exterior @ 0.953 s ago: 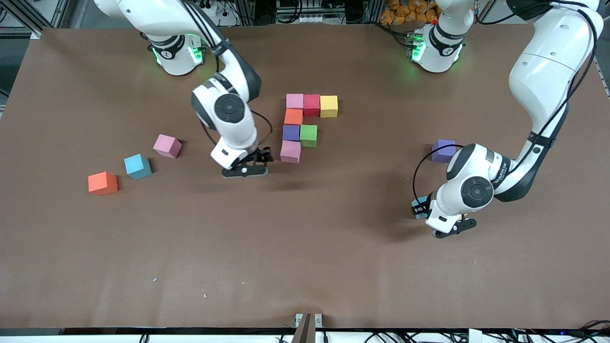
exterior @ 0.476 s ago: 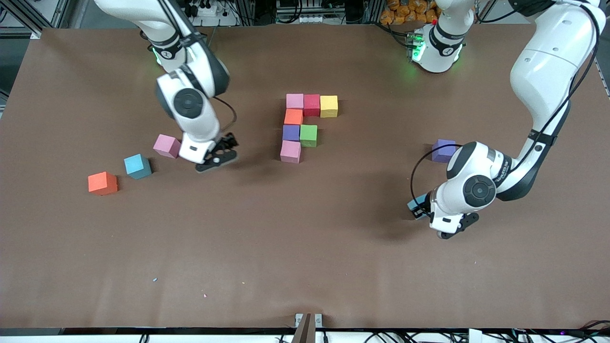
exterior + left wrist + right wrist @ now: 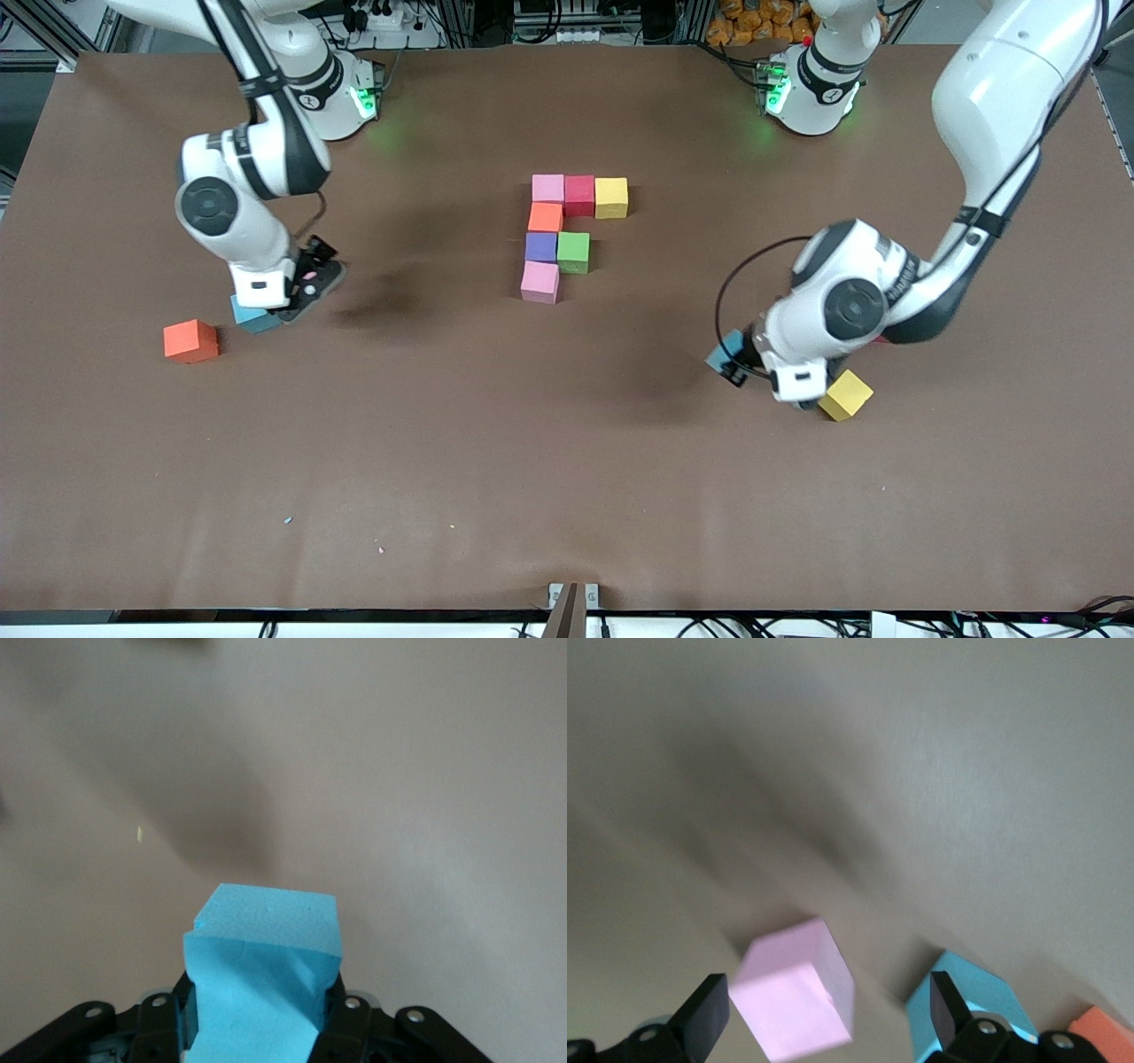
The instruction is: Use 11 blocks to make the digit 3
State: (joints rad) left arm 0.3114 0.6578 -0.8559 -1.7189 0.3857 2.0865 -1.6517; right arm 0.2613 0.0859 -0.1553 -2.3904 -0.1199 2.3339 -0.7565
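left gripper (image 3: 815,397), toward the left arm's end of the table, is clamped hard on a blue block (image 3: 846,395), and the foam looks crushed and skewed. expect it to twist or spring loose when you set it against the half-built digit (image 3: 567,235) mid-table. right gripper (image 3: 824,1005) hangs open astride the pink block (image 3: 793,997), with the blue block (image 3: 970,1005) just beside it, so a finger may nudge that one as you close.

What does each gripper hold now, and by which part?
Left gripper clamps a blue block by two opposite sides. Right gripper holds nothing.
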